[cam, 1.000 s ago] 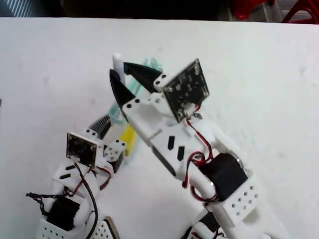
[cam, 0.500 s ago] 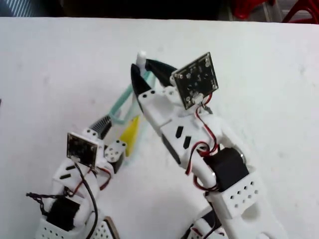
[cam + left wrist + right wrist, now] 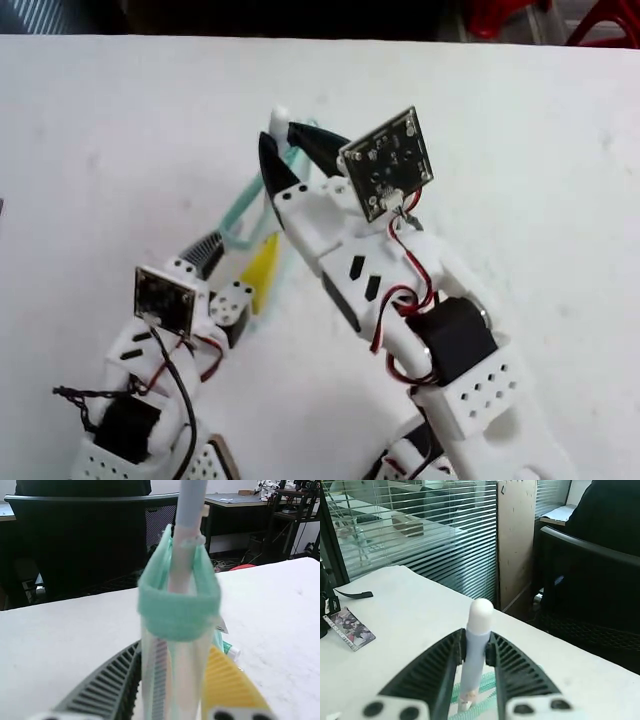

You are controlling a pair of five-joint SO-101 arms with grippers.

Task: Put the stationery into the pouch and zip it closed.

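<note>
The pouch (image 3: 177,605) is clear with a teal rim and stands upright, mouth up. My left gripper (image 3: 175,650) is shut on it, between a grey finger (image 3: 110,690) and a yellow finger (image 3: 225,685). In the high view this gripper (image 3: 235,262) sits left of centre, with the pouch (image 3: 240,205) slanting up from it. A white pen (image 3: 187,530) stands upright, its lower end passing through the rim into the pouch. My right gripper (image 3: 476,635) is shut on the pen (image 3: 477,645) with black fingers, above the pouch's teal rim (image 3: 487,687). From above, the right gripper (image 3: 280,140) holds the pen (image 3: 280,115).
The white table (image 3: 520,120) has free room to the right and far left. A small green and white item (image 3: 230,652) lies beside the yellow finger. A printed card (image 3: 349,627) and a black strap (image 3: 352,595) lie farther off. A dark chair stands past the table's edge.
My right gripper has carried the pen to the right and slightly farther away, over the pouch's mouth; the pouch's rim has stretched toward it. The left arm has kept still.
</note>
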